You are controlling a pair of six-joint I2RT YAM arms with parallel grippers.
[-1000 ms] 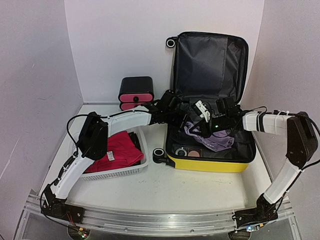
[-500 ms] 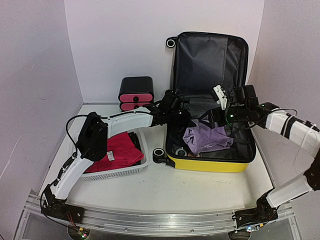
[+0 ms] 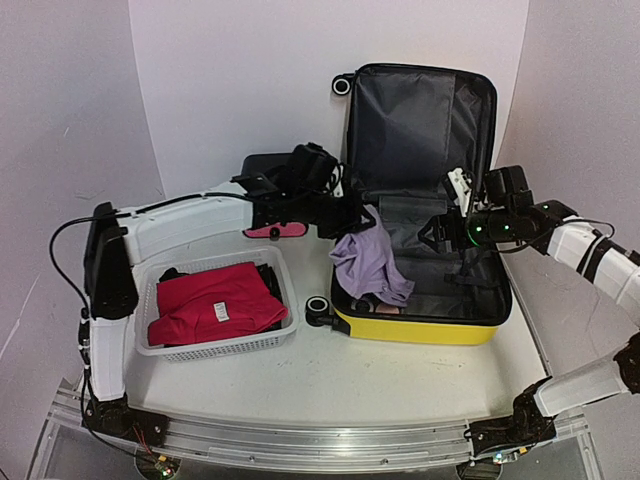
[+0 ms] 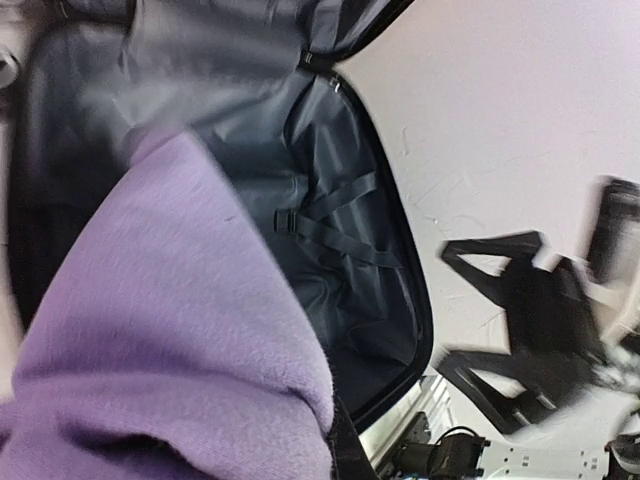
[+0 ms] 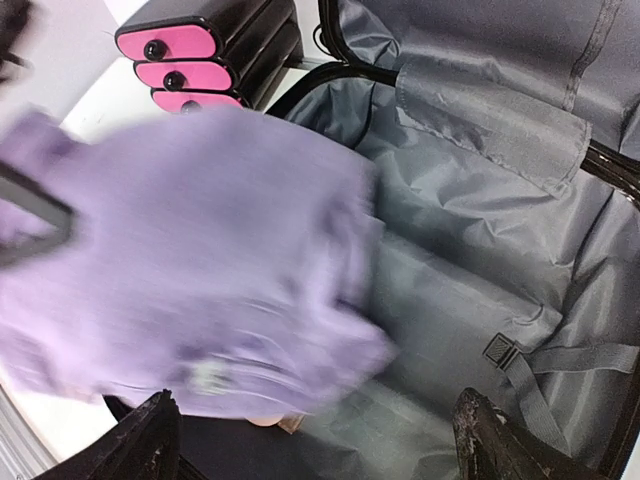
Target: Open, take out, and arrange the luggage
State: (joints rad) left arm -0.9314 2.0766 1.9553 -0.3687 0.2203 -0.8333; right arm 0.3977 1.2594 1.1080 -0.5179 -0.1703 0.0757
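Far left: white mesh basket (image 3: pixel 220 345) with red garment (image 3: pixel 215 300) inside. Middle: left gripper (image 3: pixel 352 216) clamped shut on purple garment (image 3: pixel 366 262), cloth hanging over left rim of luggage (image 3: pixel 430 328). Luggage sits centre-right, open, lid upright. Right: right gripper (image 3: pixel 442 228) spread wide, empty, above luggage interior. Step judged: unpacking. Next: swing purple garment left, lower into white mesh basket, clearing its rim.

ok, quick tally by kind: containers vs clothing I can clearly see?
Containers: 3 (yellow luggage, white basket, black-and-pink drawer box)
Clothing: 2 (purple garment, red garment)
Total: 5
A dark item behind the red garment is unclear, so not counted.
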